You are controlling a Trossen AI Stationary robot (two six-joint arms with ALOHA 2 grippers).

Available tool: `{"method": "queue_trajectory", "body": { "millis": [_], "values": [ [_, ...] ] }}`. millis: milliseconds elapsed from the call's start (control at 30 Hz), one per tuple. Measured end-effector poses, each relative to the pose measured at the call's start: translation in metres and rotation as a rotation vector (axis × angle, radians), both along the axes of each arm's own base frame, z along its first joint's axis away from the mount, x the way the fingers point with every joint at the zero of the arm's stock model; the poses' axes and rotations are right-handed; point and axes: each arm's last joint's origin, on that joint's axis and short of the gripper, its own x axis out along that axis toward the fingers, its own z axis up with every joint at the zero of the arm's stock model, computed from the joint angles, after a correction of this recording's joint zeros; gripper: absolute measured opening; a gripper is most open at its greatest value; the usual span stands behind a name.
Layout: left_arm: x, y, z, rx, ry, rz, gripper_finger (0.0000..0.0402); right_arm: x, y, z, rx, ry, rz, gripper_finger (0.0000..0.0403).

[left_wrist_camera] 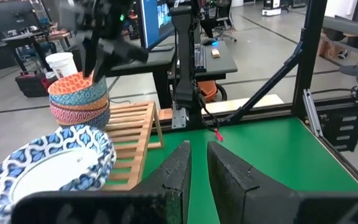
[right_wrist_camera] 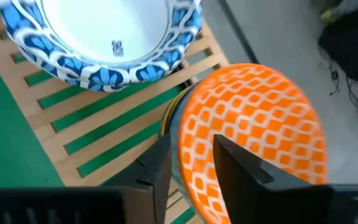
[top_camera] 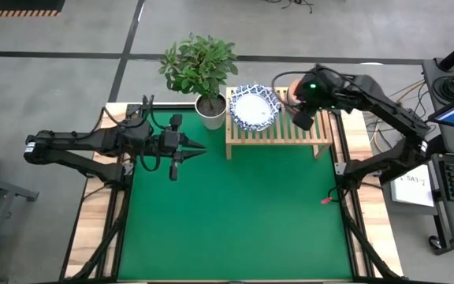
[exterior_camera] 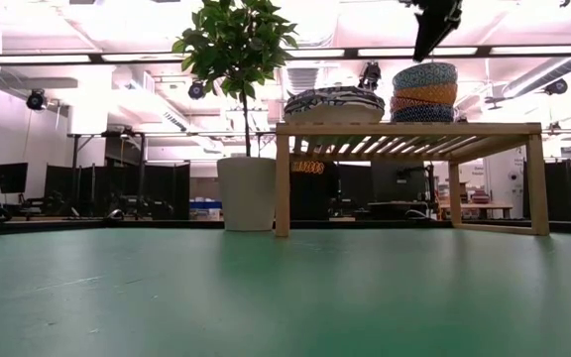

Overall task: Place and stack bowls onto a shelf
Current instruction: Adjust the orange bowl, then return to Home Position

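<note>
The wooden slatted shelf (top_camera: 278,134) stands at the table's far edge. On its left half sit wide white bowls with blue-patterned rims (top_camera: 254,108), nested. On its right half stands a stack of small bowls (exterior_camera: 424,91) with an orange-patterned bowl (right_wrist_camera: 253,124) on top. My right gripper (right_wrist_camera: 191,168) is open just above that stack, slanting down, one finger over the orange bowl's inside and one outside its rim. My left gripper (top_camera: 199,147) hovers shut over the green mat left of the shelf, holding nothing. My right gripper stands astride the orange bowl's near rim (right_wrist_camera: 182,146), coming from above at a slant. The bowl sits level on the stack. Whether a finger touches the rim, I cannot tell.
A potted plant in a white pot (top_camera: 210,110) stands just left of the shelf. The green mat (top_camera: 243,221) lies in front of the shelf. A small red object (top_camera: 325,199) lies at the mat's right edge.
</note>
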Motion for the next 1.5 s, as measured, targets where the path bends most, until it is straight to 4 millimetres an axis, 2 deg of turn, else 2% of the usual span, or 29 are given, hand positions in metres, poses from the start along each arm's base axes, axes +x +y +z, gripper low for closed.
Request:
{"method": "queue_trajectory", "body": {
  "millis": [133,300,400,600,733,833,933,1200,1400,1500],
  "values": [
    [-0.019,0.0,0.002,-0.01,0.008,0.002,0.0035,-0.02,0.012,0.017,-0.028,-0.118,0.018,0.0122],
    [-0.051,0.001,-0.015,-0.039,-0.009,0.006,0.0035,-0.054,0.037,0.029,-0.003,-0.405,0.167,0.0123],
    [-0.07,0.002,-0.028,-0.044,-0.029,0.007,0.0035,-0.072,0.049,0.021,-0.017,-0.54,0.21,0.0117],
    [-0.099,0.002,-0.063,-0.044,0.019,0.009,0.0035,-0.111,0.074,-0.01,-0.021,-0.736,0.344,0.0104],
    [-0.11,0.003,-0.084,-0.051,0.013,0.015,0.0035,-0.115,0.078,-0.037,-0.05,-0.819,0.396,0.0095],
    [-0.118,0.005,-0.094,-0.039,-0.007,0.089,0.0035,-0.116,0.079,-0.056,-0.086,-0.85,0.411,0.0088],
    [-0.127,0.008,-0.101,-0.032,-0.043,0.162,0.0035,-0.117,0.081,-0.073,-0.095,-0.876,0.467,0.0081],
    [-0.149,0.008,-0.113,-0.1,-0.177,0.164,0.0035,-0.119,0.086,-0.116,-0.093,-0.972,0.616,0.0068],
    [-0.157,0.008,-0.132,-0.161,-0.272,0.161,0.0035,-0.118,0.089,-0.142,-0.119,-1.154,0.731,0.0068],
    [-0.152,0.008,-0.14,-0.184,-0.297,0.156,0.0035,-0.117,0.09,-0.153,-0.156,-1.273,0.813,0.0068]
  ]
}}
